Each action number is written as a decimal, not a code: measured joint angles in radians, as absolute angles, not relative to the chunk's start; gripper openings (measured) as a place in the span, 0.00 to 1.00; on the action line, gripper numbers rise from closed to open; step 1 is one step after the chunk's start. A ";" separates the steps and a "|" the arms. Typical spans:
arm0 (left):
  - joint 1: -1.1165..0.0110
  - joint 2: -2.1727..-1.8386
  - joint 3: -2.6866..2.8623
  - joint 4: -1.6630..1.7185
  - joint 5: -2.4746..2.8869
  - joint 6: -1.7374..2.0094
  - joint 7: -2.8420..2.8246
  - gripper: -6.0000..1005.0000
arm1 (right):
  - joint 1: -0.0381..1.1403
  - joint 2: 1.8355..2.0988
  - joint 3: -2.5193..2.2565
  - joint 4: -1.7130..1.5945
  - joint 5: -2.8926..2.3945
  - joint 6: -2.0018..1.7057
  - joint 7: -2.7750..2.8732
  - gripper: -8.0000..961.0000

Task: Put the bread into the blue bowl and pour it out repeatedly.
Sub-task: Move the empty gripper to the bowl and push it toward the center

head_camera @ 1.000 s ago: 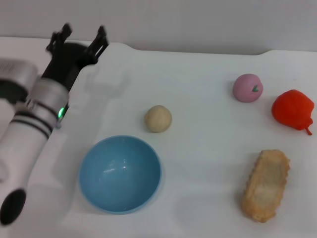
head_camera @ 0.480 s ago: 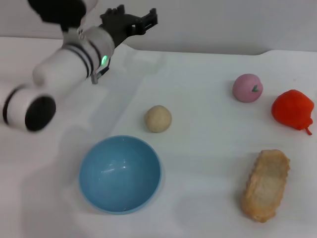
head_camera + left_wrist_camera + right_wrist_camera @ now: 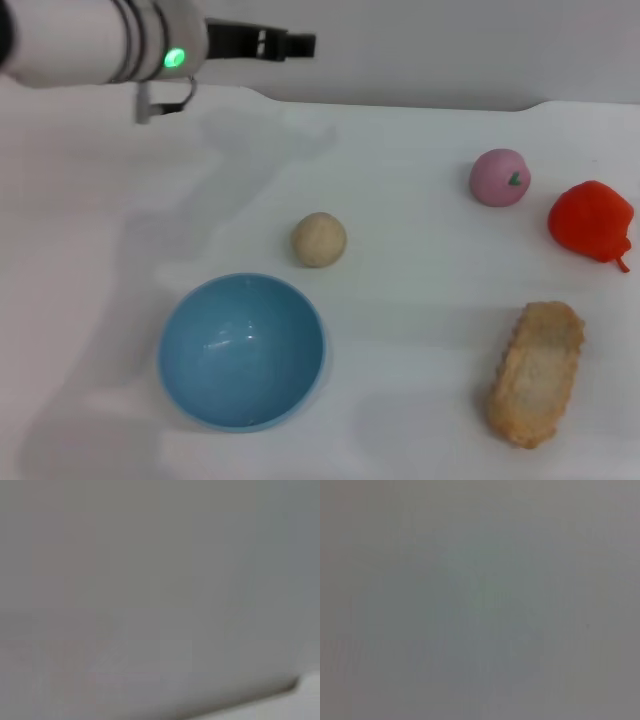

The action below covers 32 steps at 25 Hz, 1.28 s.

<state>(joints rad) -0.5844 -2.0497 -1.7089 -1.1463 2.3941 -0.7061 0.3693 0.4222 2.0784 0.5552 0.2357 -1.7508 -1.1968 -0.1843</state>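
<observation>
The bread point(image 3: 537, 372), a long tan loaf with a ridged side, lies on the white table at the front right. The blue bowl point(image 3: 242, 350) stands upright and empty at the front left. My left gripper point(image 3: 290, 44) is high at the back left, above the table's far edge, pointing to the right, far from both the bowl and the bread. It holds nothing that I can see. My right gripper is out of view. The right wrist view shows only plain grey; the left also shows the white table's edge at the lower right.
A small round beige ball point(image 3: 319, 239) sits just behind the bowl. A pink round fruit point(image 3: 500, 177) and a red fruit point(image 3: 592, 221) sit at the back right. The table's white surface point(image 3: 420, 290) lies between bowl and bread.
My left arm has swung back and to the right, from the left side to above the table's back left edge. The objects have not moved.
</observation>
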 joint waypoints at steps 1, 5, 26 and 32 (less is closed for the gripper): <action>-0.569 -2.055 -1.751 -1.194 2.399 -0.792 0.390 0.87 | 0.423 2.078 0.555 0.233 -1.751 -1.192 -0.184 0.79; -0.531 -2.048 -1.811 -1.285 2.406 -1.027 0.365 0.87 | 0.431 2.078 0.555 0.201 -1.751 -1.185 -0.184 0.79; -0.370 -2.052 -1.822 -1.588 2.615 -1.497 0.254 0.87 | 0.429 2.076 0.565 0.147 -1.742 -1.171 -0.184 0.79; -0.319 -2.050 -1.826 -1.628 2.643 -1.538 0.240 0.87 | 0.442 2.074 0.565 0.146 -1.741 -1.159 -0.190 0.79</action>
<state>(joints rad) -0.3190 -2.0504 -1.8260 -1.6280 2.6425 -1.5380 0.2398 0.4425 2.0743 0.5646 0.1464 -1.7410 -1.1593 -0.1902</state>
